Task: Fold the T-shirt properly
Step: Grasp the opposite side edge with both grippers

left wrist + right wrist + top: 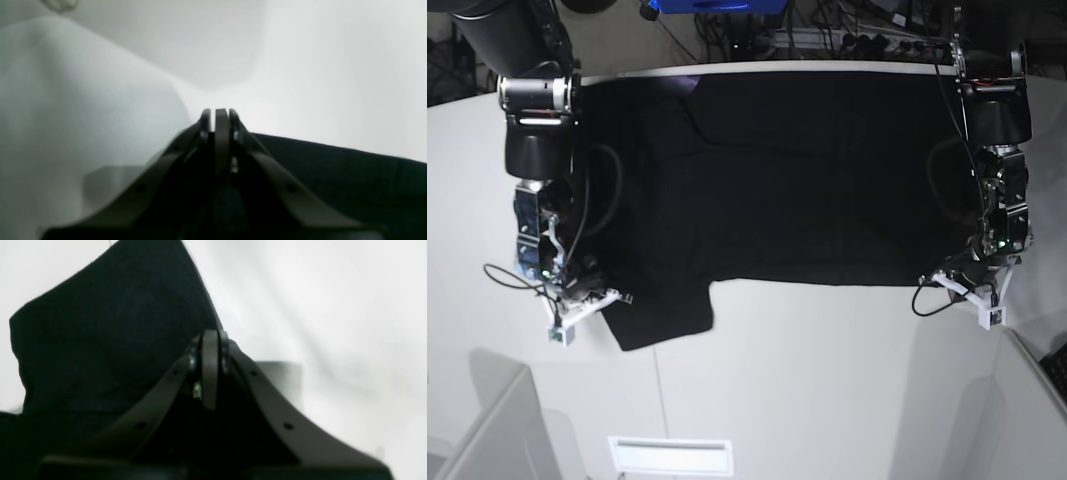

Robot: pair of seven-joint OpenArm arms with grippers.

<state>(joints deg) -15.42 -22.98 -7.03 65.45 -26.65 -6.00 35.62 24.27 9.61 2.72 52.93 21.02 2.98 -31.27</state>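
Left fingers (221,115): closed tight together, low at the shirt's near hem corner; whether cloth sits between the tips cannot be told, the black hem runs just beside them.
Right fingers (210,340): closed tight, at the edge of the near sleeve; the tips lie against black cloth, but a grip on it cannot be confirmed.
Shirt (807,170): spread flat, plain black side up, across the far half of the bench, one sleeve (662,315) reaching toward the near side.
Bench (827,380): white, bare in front of the shirt.
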